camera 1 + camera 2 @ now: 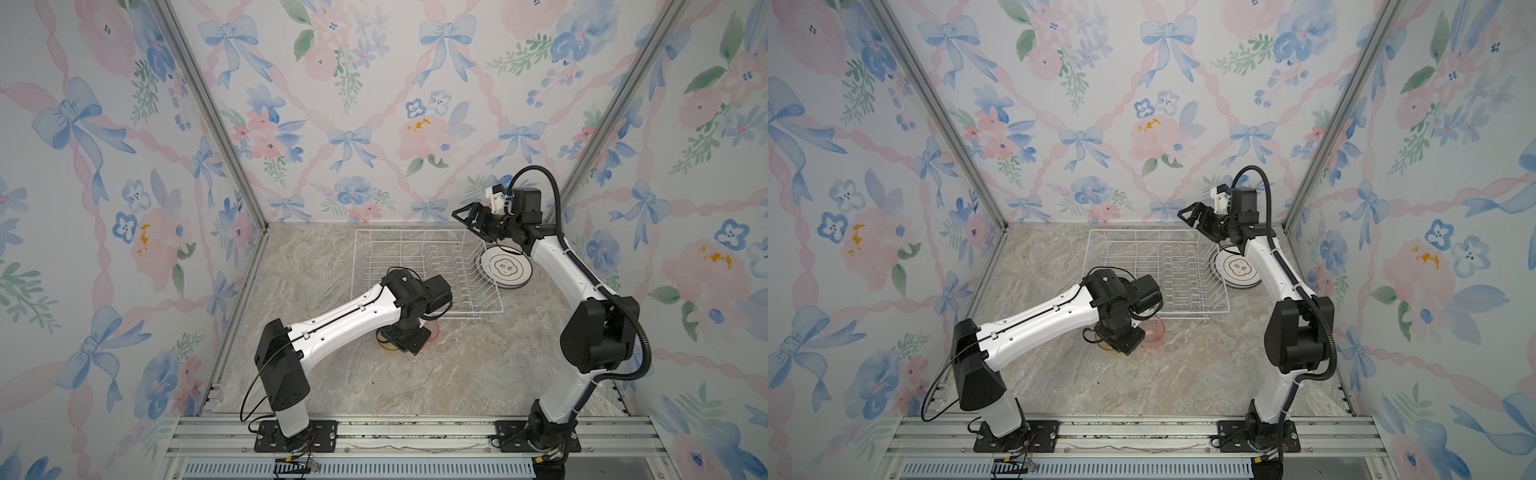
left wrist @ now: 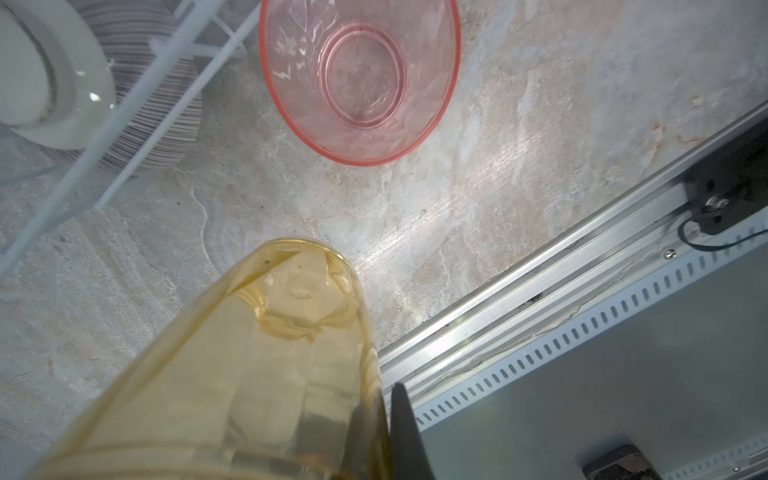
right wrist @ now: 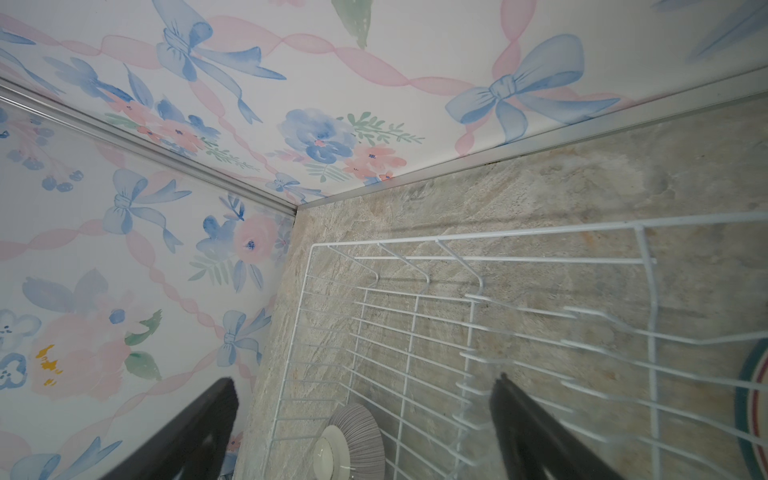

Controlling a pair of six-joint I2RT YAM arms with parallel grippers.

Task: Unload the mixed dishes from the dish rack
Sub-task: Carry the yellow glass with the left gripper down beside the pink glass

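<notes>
Yellow tumbler [image 2: 266,353] clamped in left gripper [image 2: 384,415], low near pink tumbler [image 2: 359,79]: could knock it over when setting down. Right gripper [image 1: 466,216] jaws wide apart above dish rack [image 1: 409,230].

Translucent yellow tumbler [image 2: 249,374], pink tumbler [image 2: 359,79]; purple-striped bowl [image 3: 368,436]; white wire rack [image 1: 411,230]; white dark-rimmed plates [image 1: 505,266].
</notes>
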